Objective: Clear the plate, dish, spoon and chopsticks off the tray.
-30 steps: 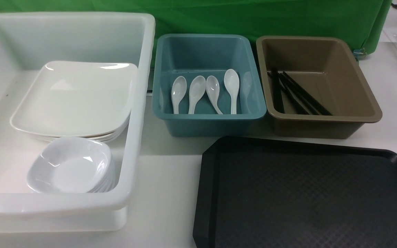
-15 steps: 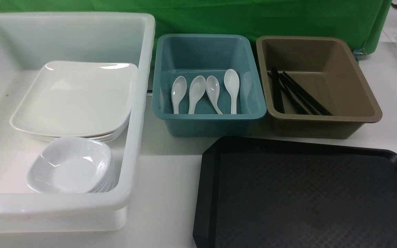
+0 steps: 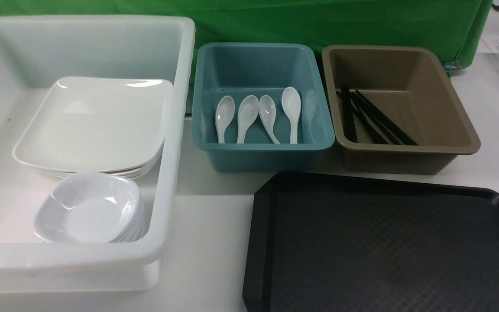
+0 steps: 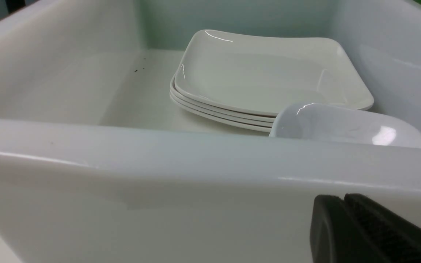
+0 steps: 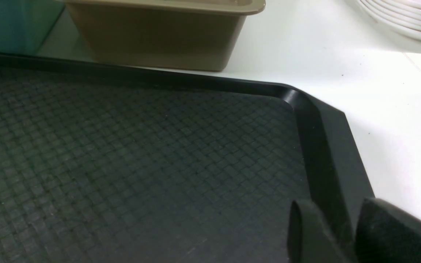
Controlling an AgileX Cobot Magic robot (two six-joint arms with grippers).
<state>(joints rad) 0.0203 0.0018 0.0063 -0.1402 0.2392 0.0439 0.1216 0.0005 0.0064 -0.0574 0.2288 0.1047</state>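
The right gripper (image 5: pixel 336 233) hovers well above the tray (image 5: pixel 323 153) rim, its jaws half-parted. The left gripper (image 4: pixel 345 223) is closed on nothing, just outside the white bin (image 4: pixel 159 160). The risk I judge: if the right arm moves low enough to catch the rim, the tray drags into the brown bin (image 3: pixel 405 149) or blue bin (image 3: pixel 262 147) just beyond it; a left arm swing could knock the white bin. The tray surface in view carries nothing. Counts: plates (image 3: pixel 93 125), four stacked in the white bin; dishes (image 3: pixel 89 208), a stack beside them, number unclear; spoons (image 3: pixel 248 112), four in the blue bin; chopsticks (image 3: pixel 375 117), several in the brown bin, too overlapped to count.
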